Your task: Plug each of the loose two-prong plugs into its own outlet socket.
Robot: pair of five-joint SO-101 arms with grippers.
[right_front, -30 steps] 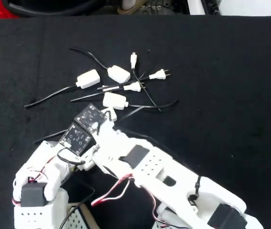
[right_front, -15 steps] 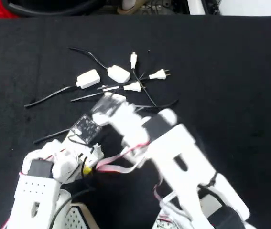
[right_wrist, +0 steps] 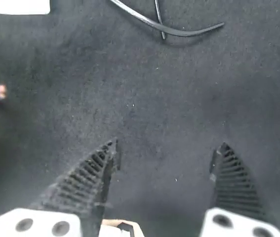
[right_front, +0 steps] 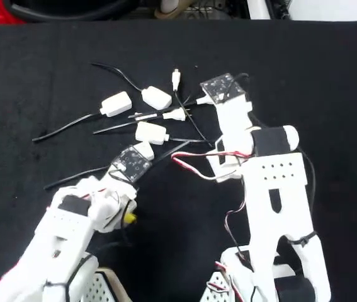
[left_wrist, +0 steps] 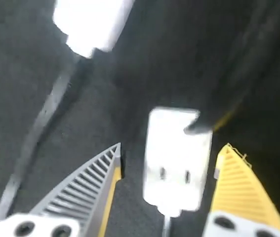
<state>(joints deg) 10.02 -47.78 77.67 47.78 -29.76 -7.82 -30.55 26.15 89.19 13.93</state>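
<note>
Between the widely spread fingers of the left gripper (left_wrist: 172,147), one grey-white and one yellow, lies a white rectangular plastic outlet socket (left_wrist: 177,168), its two slots facing up. The fingers stand on either side of it and clamp nothing; whether they touch it I cannot tell. Just beyond lies a second white socket block (left_wrist: 91,22), with a thin black cable (left_wrist: 46,113) running from it. The right gripper (right_wrist: 167,144) hangs at the far right of the cluster, its two black fingers equally wide apart and empty, above the black cloth table (right_front: 329,75). From above, four white sockets are in sight: a near one (right_front: 151,133), a left one (right_front: 116,104), a far one (right_front: 157,97) and one partly hidden at the left gripper's tip. Two small white two-prong plugs lie close by, an upper plug (right_front: 175,78) and a lower plug (right_front: 177,114), each on a black lead, all bunched between the two arms.
</note>
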